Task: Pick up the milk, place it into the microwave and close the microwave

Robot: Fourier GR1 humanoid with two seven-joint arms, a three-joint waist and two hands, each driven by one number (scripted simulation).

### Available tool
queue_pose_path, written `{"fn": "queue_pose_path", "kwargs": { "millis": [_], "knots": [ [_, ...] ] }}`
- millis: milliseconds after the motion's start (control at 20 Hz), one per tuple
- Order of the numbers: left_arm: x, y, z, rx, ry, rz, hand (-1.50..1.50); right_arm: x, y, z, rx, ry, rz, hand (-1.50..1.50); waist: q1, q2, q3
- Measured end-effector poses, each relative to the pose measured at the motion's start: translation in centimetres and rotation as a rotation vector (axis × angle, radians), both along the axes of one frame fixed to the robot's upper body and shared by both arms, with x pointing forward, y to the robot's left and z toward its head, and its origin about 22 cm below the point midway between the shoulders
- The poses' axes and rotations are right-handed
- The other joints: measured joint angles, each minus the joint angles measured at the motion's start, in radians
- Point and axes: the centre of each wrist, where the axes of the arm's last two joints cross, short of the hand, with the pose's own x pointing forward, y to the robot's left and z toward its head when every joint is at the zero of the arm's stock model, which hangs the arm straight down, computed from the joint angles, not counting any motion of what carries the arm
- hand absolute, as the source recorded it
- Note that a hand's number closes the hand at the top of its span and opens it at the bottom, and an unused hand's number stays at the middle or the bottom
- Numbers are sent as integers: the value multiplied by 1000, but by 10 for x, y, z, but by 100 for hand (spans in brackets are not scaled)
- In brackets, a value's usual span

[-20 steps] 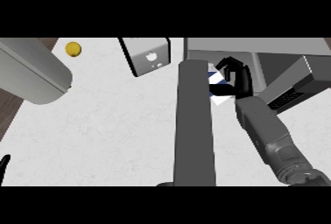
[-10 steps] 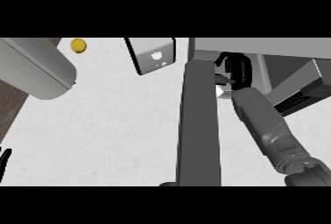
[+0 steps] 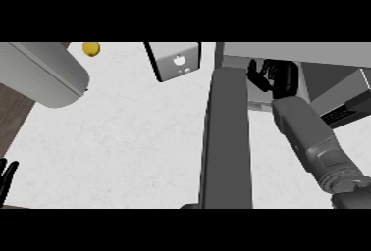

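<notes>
The microwave (image 3: 333, 54) stands at the top right with its door (image 3: 228, 142) swung open, a dark grey slab seen edge-on down the middle. My right hand (image 3: 275, 78) is inside the microwave's opening, just right of the door's top end, with its fingers curled. The milk is out of sight. My right forearm (image 3: 315, 142) runs down to the lower right. Low at the left edge, my left hand (image 3: 7, 177) rests open with its fingers up.
A grey box with an apple mark (image 3: 177, 61) stands left of the door's top. A small yellow object (image 3: 91, 48) lies at the back left beside a large pale grey rounded body (image 3: 43, 73). The counter's left edge (image 3: 18, 130) meets dark wood.
My right hand has moved up and deeper into the microwave. The carton's blue and white no longer show behind the fingers. The left hand has stayed put.
</notes>
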Motion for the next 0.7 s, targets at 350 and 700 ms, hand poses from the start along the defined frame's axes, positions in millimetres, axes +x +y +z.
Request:
{"fn": "queue_pose_path", "kwargs": {
  "millis": [350,700],
  "knots": [
    [7,-2,-5,-9,9,-15,-150,-5,-24,-5,-16,37,-57,150,13,9,1],
    [17,-4,-5,-10,9,-21,-150,-10,-33,-11,-81,69,-64,-150,27,17,2]
  ]
}}
